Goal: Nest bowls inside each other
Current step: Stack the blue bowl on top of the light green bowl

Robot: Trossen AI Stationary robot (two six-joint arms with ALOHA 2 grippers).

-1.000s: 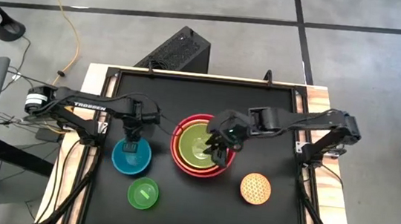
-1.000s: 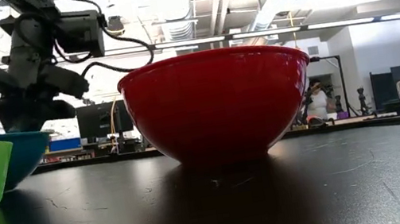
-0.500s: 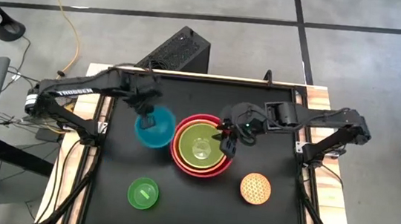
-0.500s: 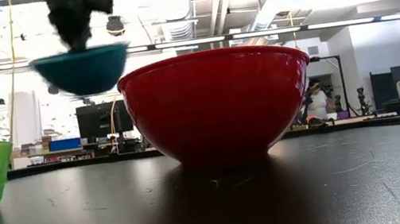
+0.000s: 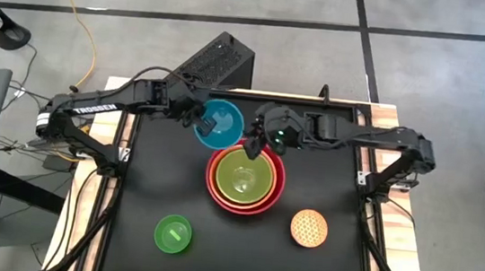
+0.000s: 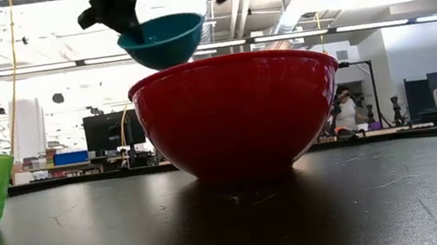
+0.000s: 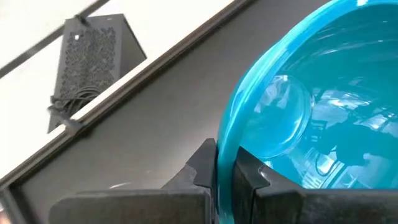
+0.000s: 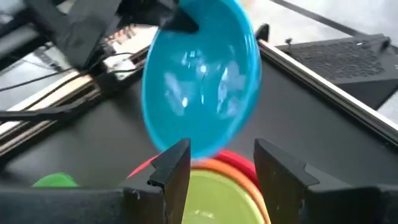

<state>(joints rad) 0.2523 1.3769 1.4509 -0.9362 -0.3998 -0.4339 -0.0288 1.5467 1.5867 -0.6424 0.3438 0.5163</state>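
Counting six bowls [image 5: 242, 179], one airborne

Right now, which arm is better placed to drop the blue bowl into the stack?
Left. The left gripper already pinches the blue bowl by its rim, beside the stack; the right gripper is open, empty.

Two dark jointed arms, white lettering along the left arm [image 5: 91, 112].

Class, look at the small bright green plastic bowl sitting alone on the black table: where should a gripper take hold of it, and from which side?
Probably the thin rim of the small bright green plastic bowl, from straight above: it sits upright and open-side up, so one jaw can go inside the wall and one outside. Its curved, glossy outside offers no flat side to pinch.
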